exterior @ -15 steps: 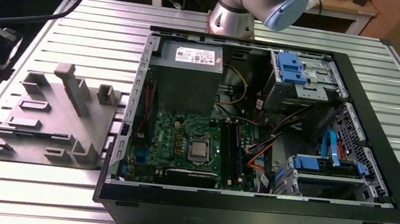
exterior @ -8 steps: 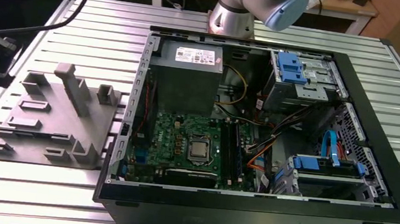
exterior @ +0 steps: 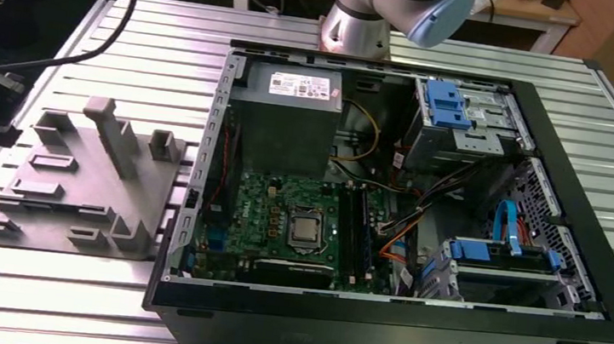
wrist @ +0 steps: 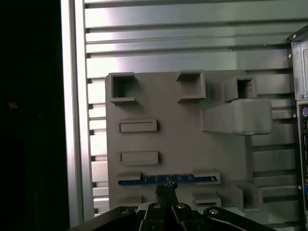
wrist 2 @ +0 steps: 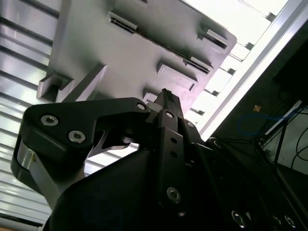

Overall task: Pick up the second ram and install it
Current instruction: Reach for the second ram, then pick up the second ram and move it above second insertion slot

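One dark strip, the second ram (wrist: 144, 180), sits in a slot of the grey holder tray (exterior: 75, 199) at the exterior view's left, its long axis crosswise just beyond the gripper (wrist: 166, 185), whose fingertips are pressed together on nothing.

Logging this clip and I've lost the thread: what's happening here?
The arm's tool, shut on nothing, hangs above the grey holder tray. The second ram lies in a tray slot, in line with the tool's tip in the first wrist view, not yet picked up. The open computer case sits beside the tray on the slotted table.
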Motion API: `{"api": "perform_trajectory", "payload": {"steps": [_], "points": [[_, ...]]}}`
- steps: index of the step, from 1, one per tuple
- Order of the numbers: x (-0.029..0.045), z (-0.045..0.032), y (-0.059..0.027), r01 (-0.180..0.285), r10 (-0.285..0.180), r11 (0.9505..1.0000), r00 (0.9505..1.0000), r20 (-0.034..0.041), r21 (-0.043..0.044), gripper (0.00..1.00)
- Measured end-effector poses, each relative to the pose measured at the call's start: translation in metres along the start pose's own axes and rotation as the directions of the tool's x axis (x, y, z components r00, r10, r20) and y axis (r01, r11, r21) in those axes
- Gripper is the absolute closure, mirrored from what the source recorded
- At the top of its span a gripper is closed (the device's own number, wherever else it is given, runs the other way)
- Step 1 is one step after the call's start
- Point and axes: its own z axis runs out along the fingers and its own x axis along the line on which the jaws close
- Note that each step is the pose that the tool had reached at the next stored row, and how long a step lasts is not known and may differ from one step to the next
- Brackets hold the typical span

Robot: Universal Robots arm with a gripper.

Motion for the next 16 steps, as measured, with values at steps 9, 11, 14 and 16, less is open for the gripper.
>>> {"api": "perform_trajectory", "payload": {"steps": [9,11,14,16], "points": [[-0.0004,0.0043,-0.0066,0.000,0.000,1.0000,1.0000,-0.0007,0.0000,0.93],[-0.0004,0.0044,-0.0066,0.000,0.000,1.0000,1.0000,-0.0007,0.0000,0.93],[-0.0004,0.0044,-0.0066,0.000,0.000,1.0000,1.0000,-0.0007,0.0000,0.93],[-0.0004,0.0044,-0.0066,0.000,0.000,1.0000,1.0000,-0.0007,0.0000,0.93]]}}
